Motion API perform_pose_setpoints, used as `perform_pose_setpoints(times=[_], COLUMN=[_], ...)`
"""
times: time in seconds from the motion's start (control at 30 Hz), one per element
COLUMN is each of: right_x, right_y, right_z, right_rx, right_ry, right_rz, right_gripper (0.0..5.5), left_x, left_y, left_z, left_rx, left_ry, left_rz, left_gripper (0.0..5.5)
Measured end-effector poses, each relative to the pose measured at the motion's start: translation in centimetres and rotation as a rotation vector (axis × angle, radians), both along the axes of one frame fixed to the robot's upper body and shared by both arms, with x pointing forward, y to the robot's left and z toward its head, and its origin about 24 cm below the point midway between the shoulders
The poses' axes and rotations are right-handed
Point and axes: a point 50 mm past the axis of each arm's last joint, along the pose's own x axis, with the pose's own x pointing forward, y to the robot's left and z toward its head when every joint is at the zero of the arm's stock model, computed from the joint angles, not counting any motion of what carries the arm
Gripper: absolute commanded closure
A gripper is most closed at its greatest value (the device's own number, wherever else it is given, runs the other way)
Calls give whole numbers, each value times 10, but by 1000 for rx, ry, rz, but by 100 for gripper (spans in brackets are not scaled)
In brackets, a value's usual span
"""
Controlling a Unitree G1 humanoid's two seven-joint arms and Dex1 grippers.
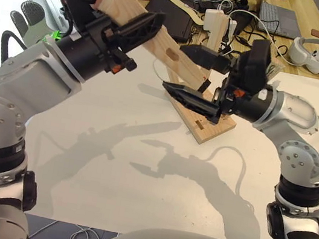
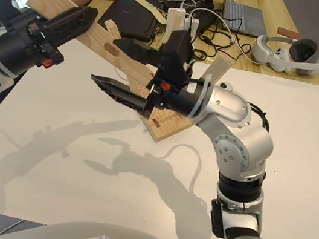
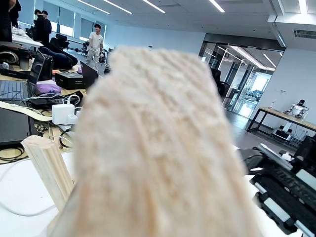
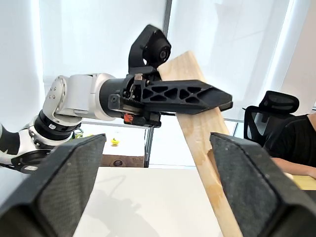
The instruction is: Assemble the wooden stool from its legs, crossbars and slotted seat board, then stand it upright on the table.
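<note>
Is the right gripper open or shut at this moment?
Open. On the right gripper the fingers stand wide apart; the tilted leg shows through the gap.

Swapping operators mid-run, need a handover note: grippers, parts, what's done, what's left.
Left gripper: shut on the upper end of a slotted stool leg, which is held tilted with its lower end up in the air.
Right gripper: open and empty, hovering by the held leg's lower end.
Other wooden pieces: below and behind the held leg, toward the table's far side.
Done: other legs seen fitted to the seat board.
Left: fit the held leg, then stand the stool upright.
</note>
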Motion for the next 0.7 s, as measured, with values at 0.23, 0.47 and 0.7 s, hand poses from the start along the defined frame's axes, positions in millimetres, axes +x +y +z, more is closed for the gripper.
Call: perform_pose_setpoints(times=[0.23,0.47,0.7], right_x=[84,105,97], right_y=[-110,-247,-221], right_z=[74,10,-127], right_rx=[652,594,27], right_ry=[119,245,712], right_rz=[-743,-1571,-1457], right_gripper=[165,165,165], left_x=[8,-1,-4], left_y=[36,29,17], left_z=[25,-19,-41], left_rx=[-60,31,173], left_ry=[-72,38,58], left_rz=[230,374,385], left_gripper=[449,449,449])
